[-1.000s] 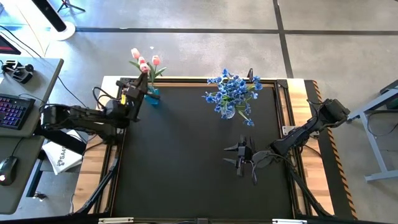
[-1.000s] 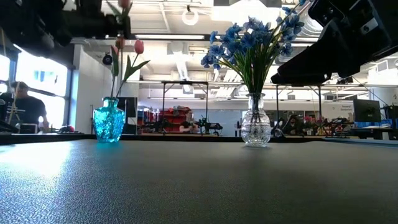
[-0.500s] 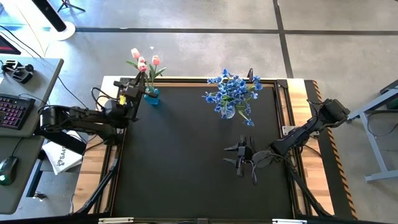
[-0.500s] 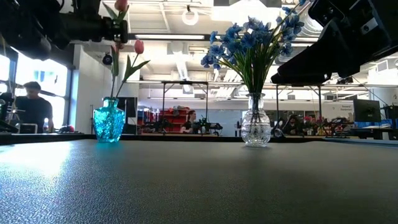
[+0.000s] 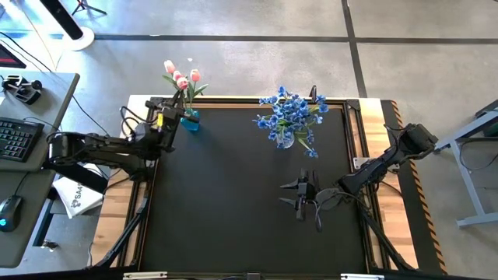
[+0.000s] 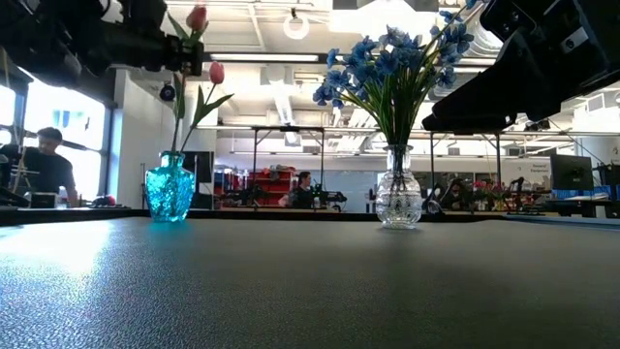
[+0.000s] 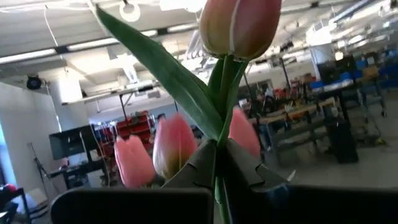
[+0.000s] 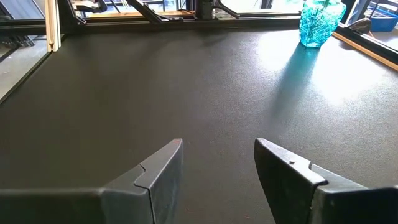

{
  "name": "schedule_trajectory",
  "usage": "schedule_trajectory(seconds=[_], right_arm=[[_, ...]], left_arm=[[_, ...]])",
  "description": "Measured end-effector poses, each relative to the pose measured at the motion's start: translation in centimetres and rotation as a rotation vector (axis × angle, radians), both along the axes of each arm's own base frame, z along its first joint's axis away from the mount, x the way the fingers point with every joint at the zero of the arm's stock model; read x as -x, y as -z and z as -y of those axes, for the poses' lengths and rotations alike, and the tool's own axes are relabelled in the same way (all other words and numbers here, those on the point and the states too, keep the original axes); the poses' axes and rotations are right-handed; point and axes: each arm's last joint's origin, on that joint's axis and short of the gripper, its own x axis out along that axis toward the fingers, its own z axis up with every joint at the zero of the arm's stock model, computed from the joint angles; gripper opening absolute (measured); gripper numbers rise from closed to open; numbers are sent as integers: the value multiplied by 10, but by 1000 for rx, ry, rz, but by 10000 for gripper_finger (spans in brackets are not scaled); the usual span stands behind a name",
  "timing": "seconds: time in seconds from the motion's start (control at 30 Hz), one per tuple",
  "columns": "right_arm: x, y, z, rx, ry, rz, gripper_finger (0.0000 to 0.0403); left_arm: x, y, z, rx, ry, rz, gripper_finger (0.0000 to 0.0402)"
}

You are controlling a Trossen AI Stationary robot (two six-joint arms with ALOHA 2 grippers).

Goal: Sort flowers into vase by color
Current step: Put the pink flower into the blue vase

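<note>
My left gripper is at the table's far left corner, beside the teal vase, shut on a pink tulip. Other pink tulips stand with their stems in that vase. The blue blossoms stand in a clear glass vase at the far edge, right of the middle. My right gripper hovers open over the table's right half, touching nothing. In the right wrist view, its fingers stand apart over bare mat. My left gripper pinches the tulip's green stem between its two shut fingers, just below the leaf and blossom. The fingers come level from the table's left side, lying across the stem. The tulip stands upright, its blossom above the fingers and its stem running down toward the teal vase's mouth.
The black mat lies between the two vases and the near edge, with wooden borders on each side. A desk with a keyboard stands left of the table. People are in the room beyond.
My left gripper has come down a little with the tulip, staying shut on the stem. The blossom now sits lower above the teal vase.
</note>
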Motion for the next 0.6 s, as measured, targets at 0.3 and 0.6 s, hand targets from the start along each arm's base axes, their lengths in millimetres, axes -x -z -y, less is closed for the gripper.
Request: schedule_trajectory(seconds=[0.3,0.6], right_arm=[[0,0,0,1,0,0,194],[0,0,0,0,0,0,194]], left_arm=[[2,5,-11,60,-25,57,3],[4,6,-12,86,-74,74,54]])
